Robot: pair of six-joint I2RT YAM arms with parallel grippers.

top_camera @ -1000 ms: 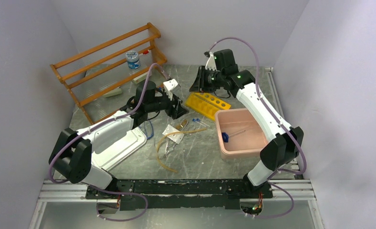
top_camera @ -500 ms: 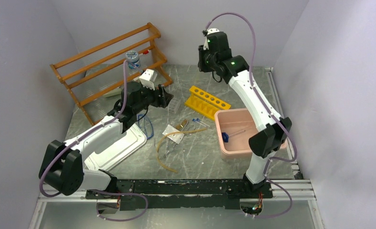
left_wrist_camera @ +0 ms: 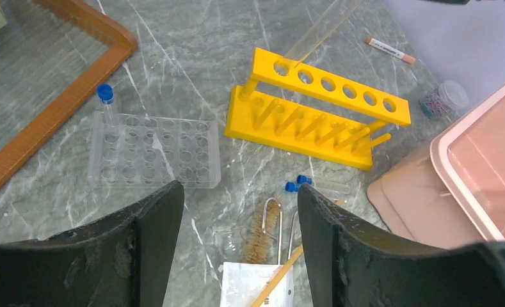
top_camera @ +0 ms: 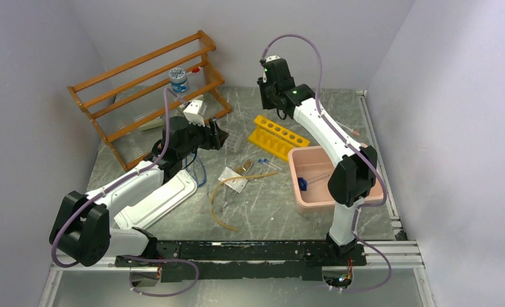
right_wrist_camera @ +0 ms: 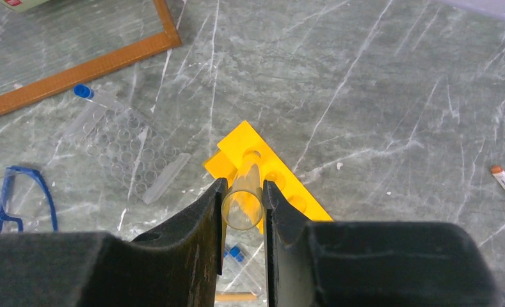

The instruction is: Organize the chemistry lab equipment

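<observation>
The left fingers (left_wrist_camera: 171,199) hung spread and empty above the worktop (left_wrist_camera: 237,38), over a clear tray (left_wrist_camera: 153,150) with one blue-capped tube (left_wrist_camera: 105,99) standing in its corner; further right, the right fingers (right_wrist_camera: 214,199) were clamped on a clear tube (right_wrist_camera: 243,206), which was tilted with its lower end at the end hole of the yellow rack (left_wrist_camera: 313,115); a pink bin (top_camera: 313,149) sat just right of the rack.

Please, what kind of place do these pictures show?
Probably a robot test cell dressed as a chemistry lab bench, not a real laboratory. A yellow test tube rack, a clear tube tray and a test tube brush sit on a marble-patterned table closed in by plain walls.
</observation>
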